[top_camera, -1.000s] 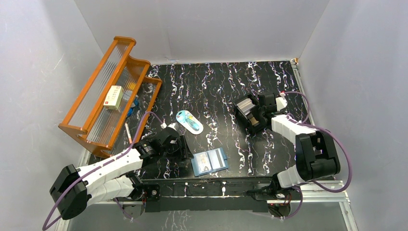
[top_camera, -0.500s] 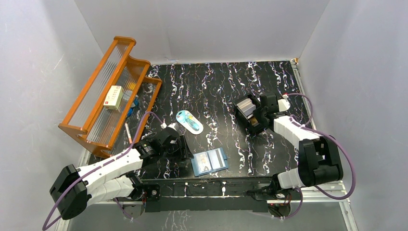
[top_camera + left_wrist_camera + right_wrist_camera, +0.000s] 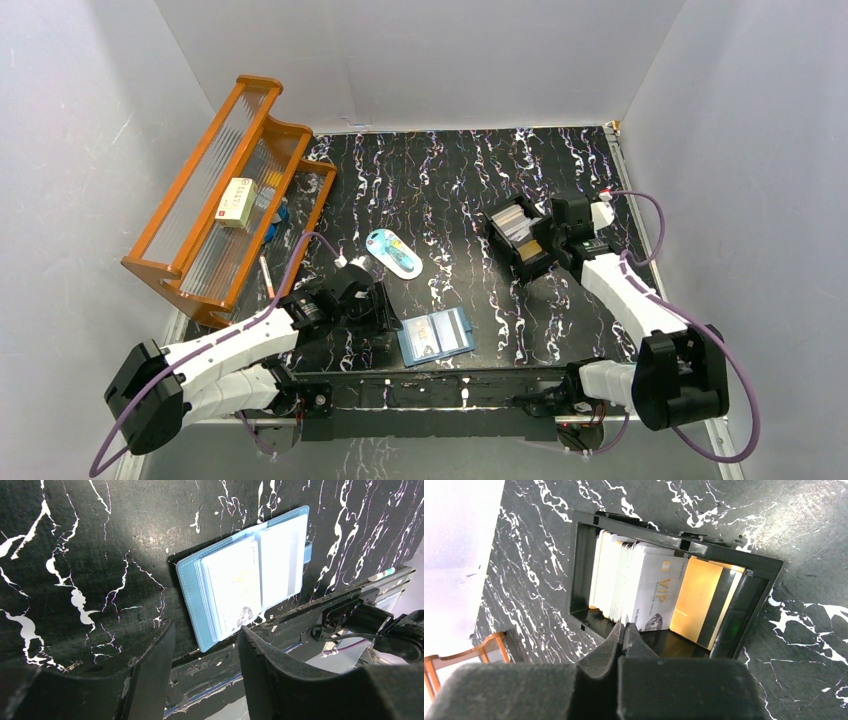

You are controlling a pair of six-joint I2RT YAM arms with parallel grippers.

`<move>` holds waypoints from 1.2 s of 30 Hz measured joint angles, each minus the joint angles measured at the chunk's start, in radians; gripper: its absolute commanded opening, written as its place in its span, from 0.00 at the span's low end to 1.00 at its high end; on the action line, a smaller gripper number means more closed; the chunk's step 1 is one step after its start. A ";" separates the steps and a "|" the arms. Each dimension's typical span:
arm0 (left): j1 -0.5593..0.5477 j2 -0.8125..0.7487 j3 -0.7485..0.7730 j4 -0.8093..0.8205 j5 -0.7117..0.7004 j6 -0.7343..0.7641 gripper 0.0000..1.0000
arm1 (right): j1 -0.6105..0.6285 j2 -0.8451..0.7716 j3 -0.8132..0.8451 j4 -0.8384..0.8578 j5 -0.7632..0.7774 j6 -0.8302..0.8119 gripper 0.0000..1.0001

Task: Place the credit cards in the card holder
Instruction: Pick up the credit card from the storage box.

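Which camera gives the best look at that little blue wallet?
The left wrist view: the card holder lies open and large, its clear pockets plain to see. The top view shows it only as a small blue rectangle near the table's near edge. The right wrist view misses it.

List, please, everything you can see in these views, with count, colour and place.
table: one, black with white veining, under everything.
card holder: one, blue, lying open by the table's near edge.
black box: one, open-topped, right of centre.
credit cards: uncounted, mostly white, one gold, standing in the black box; a few pale ones in the card holder's pockets.
oval item: one, light blue, mid-table.
rack: one, orange with ribbed clear panels, far left.
cream box: one, red mark, on the rack.
left gripper: one, black, open, just left of the card holder.
right gripper: one, black, shut, tips at the black box's edge by the cards.
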 measured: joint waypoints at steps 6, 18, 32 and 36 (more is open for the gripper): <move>0.000 0.000 0.000 0.000 0.007 0.000 0.48 | 0.000 -0.075 -0.001 -0.016 -0.049 -0.059 0.00; 0.000 -0.047 0.062 0.063 0.084 -0.026 0.48 | 0.000 -0.279 -0.127 0.192 -0.542 -0.295 0.00; 0.000 -0.163 0.063 0.394 0.143 -0.076 0.53 | 0.156 -0.339 -0.361 0.826 -1.133 -0.051 0.00; 0.000 -0.096 0.070 0.542 0.229 -0.076 0.34 | 0.287 -0.328 -0.361 0.883 -1.105 -0.023 0.00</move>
